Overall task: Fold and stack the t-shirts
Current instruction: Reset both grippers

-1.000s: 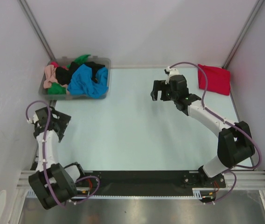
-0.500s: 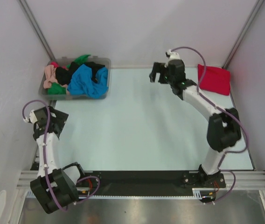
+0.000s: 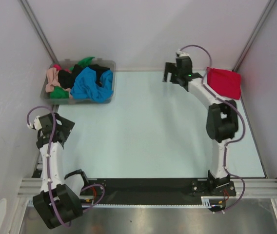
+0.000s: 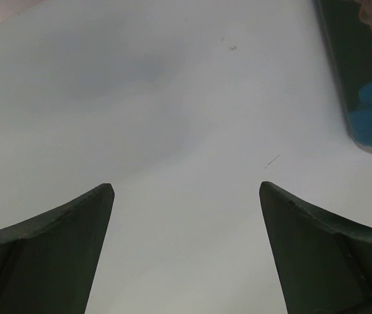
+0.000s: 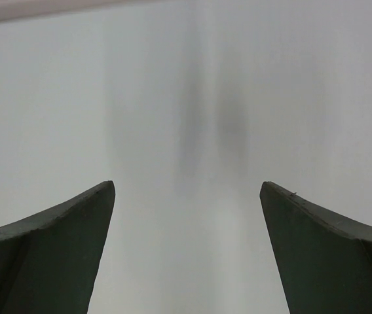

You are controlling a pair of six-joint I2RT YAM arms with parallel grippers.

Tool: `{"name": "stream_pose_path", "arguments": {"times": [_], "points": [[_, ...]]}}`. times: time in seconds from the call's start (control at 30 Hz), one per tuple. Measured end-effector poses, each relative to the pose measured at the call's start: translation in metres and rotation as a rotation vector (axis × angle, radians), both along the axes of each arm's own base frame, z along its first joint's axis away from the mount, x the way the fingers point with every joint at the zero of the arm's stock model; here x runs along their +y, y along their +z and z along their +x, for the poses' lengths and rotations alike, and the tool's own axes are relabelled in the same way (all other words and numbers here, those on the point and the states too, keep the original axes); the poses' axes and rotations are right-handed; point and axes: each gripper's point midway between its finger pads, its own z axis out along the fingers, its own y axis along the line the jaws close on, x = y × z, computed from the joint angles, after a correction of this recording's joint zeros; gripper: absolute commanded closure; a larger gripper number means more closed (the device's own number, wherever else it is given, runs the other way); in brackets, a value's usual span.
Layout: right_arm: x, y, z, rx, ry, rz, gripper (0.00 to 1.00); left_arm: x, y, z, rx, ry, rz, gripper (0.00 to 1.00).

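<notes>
Top view: pale surface (image 3: 143,131) inside a white-walled enclosure, both arms bolted at the near edge. Red t-shirt (image 3: 224,82) lies at the far right corner of the surface as a flat, roughly square folded pad, apart from the other cloth. Clear grey bin (image 3: 75,101) sits at the far left corner and holds a loose heap: blue t-shirt (image 3: 92,84) bulking over the near right side, black t-shirt (image 3: 97,70) behind it, green t-shirt (image 3: 86,61) poking up at the back rim, peach-pink t-shirt (image 3: 52,77) draped at the left end. Right arm stretched far out toward the back edge. Right tool (image 3: 169,73) is just left of the red t-shirt, not touching it. Right wrist view: right tool (image 5: 186,186) with its two dark fingers (image 5: 48,242) spread wide, nothing between them, only a blurred pale background beyond. Left arm tucked near its base at the left edge. Left tool (image 3: 64,130) is above bare surface, well short of the bin. Left wrist view: left tool (image 4: 186,190) likewise spread wide and holding nothing, pale surface below. The bin's wall (image 4: 359,98) cuts the upper right corner of that view, blue cloth showing through it.
</notes>
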Motion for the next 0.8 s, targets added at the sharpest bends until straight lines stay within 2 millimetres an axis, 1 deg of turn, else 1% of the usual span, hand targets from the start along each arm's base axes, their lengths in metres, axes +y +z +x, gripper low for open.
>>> {"name": "stream_pose_path", "arguments": {"times": [0.03, 0.07, 0.1, 0.13, 0.2, 0.27, 0.33, 0.37, 0.4, 0.47, 0.53, 0.6, 0.67, 0.8], "points": [[-0.028, -0.005, -0.014, 0.029, -0.047, -0.017, 0.0, -0.001, 0.0, -0.002, -0.002, 0.002, -0.002, 0.0], [-0.059, -0.007, -0.036, 0.065, -0.103, -0.03, 0.0, -0.002, -0.001, -0.004, -0.002, 0.003, -0.003, 0.0], [-0.084, -0.008, -0.053, 0.094, -0.152, -0.038, 0.0, -0.004, -0.003, -0.008, 0.003, 0.004, -0.005, 0.0], [-0.113, -0.004, -0.074, 0.111, -0.216, -0.037, 0.0, -0.005, -0.007, -0.012, 0.013, 0.005, -0.01, 0.01], [-0.17, 0.01, -0.119, 0.109, -0.363, -0.015, 0.0, -0.008, -0.013, -0.019, 0.041, 0.009, -0.024, 0.0], [-0.214, 0.021, -0.163, 0.086, -0.496, 0.007, 0.0, -0.009, -0.015, -0.021, 0.055, 0.011, -0.03, 0.0], [-0.237, 0.023, -0.2, 0.077, -0.592, 0.009, 0.0, -0.009, -0.016, -0.021, 0.063, 0.011, -0.033, 0.0], [-0.243, 0.021, -0.215, 0.078, -0.625, 0.013, 0.0, -0.009, -0.016, -0.02, 0.068, 0.01, -0.035, 0.0], [-0.248, 0.018, -0.225, 0.078, -0.651, 0.021, 0.0, -0.008, -0.015, -0.019, 0.072, 0.01, -0.036, 0.0], [-0.253, 0.008, -0.239, 0.097, -0.685, 0.029, 0.0, -0.007, -0.014, -0.016, 0.075, 0.007, -0.036, 0.0], [-0.257, -0.002, -0.245, 0.118, -0.704, 0.033, 0.0, -0.007, -0.011, -0.013, 0.074, 0.003, -0.036, 0.01], [-0.257, -0.005, -0.245, 0.124, -0.701, 0.043, 0.0, -0.007, -0.009, -0.011, 0.07, -0.005, -0.03, 0.01], [-0.253, -0.001, -0.239, 0.101, -0.68, 0.064, 0.0, -0.007, -0.007, -0.01, 0.067, -0.015, -0.025, 0.0], [-0.237, 0.009, -0.226, 0.058, -0.591, 0.097, 0.0, -0.012, 0.0, -0.004, 0.057, -0.069, -0.006, 0.0]]}}
